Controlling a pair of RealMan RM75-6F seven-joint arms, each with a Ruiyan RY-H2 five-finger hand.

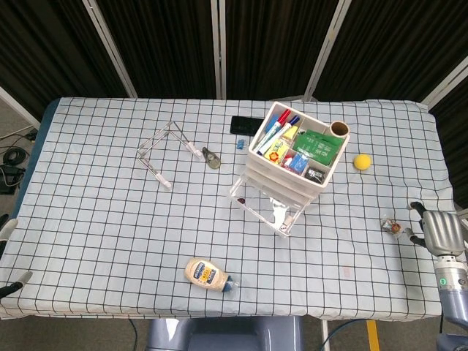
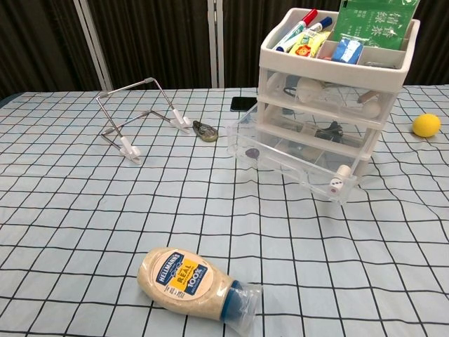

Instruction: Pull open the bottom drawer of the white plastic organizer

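The white plastic organizer [image 1: 291, 167] stands right of the table's middle, its top tray full of markers and packets; the chest view shows it [image 2: 330, 77] at the upper right. Its clear bottom drawer [image 1: 265, 207] [image 2: 293, 163] juts out toward the front left, with a small die and other bits inside. My right hand [image 1: 437, 232] hovers at the table's far right edge, well away from the organizer, fingers toward the left and nothing in them. Only grey slivers of my left hand [image 1: 14, 280] show at the bottom left corner.
A mayonnaise bottle [image 1: 207, 274] lies near the front edge. A wire stand [image 1: 162, 152], a key fob [image 1: 211, 157] and a black phone [image 1: 242, 125] lie left of and behind the organizer. A yellow ball [image 1: 362, 161] sits to its right. A small clear-wrapped packet with an orange-red middle lies just left of my right hand.
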